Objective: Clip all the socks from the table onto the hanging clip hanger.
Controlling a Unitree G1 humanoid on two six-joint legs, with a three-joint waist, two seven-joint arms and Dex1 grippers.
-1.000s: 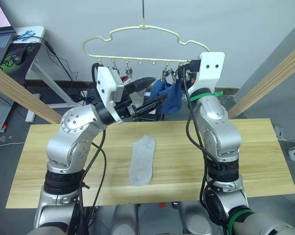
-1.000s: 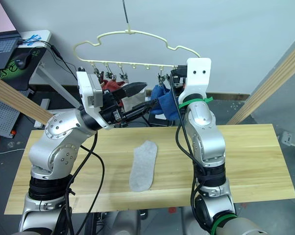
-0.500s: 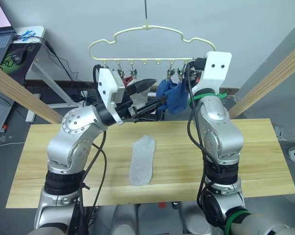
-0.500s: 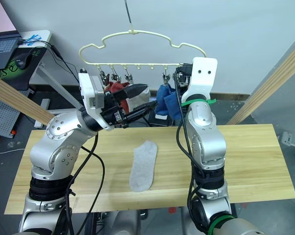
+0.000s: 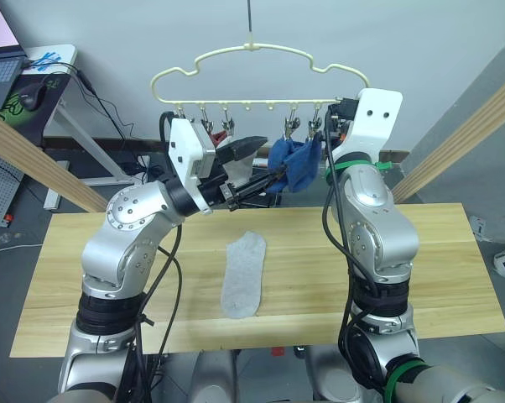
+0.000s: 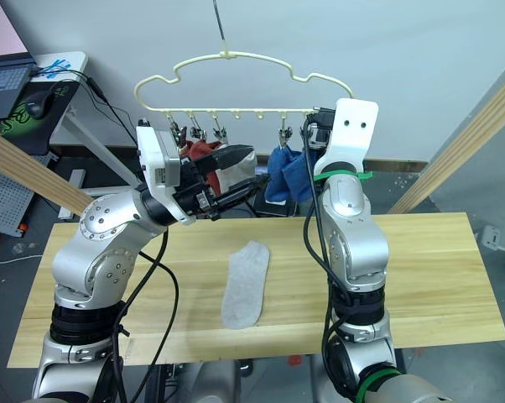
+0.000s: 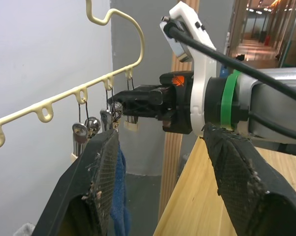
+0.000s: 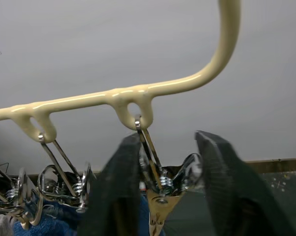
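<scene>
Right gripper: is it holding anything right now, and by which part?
The right gripper is closing around the top handles of a metal clip at the end of the clip hanger. The left gripper is open beside a blue sock.

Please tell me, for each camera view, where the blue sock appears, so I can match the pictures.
Left eye view: blue sock hangs under the yellow hanger, right of centre.
Right eye view: near centre.
Left wrist view: blue strip beside a finger.
Right wrist view: low corner.
Shared landmark: the hanger.
</scene>
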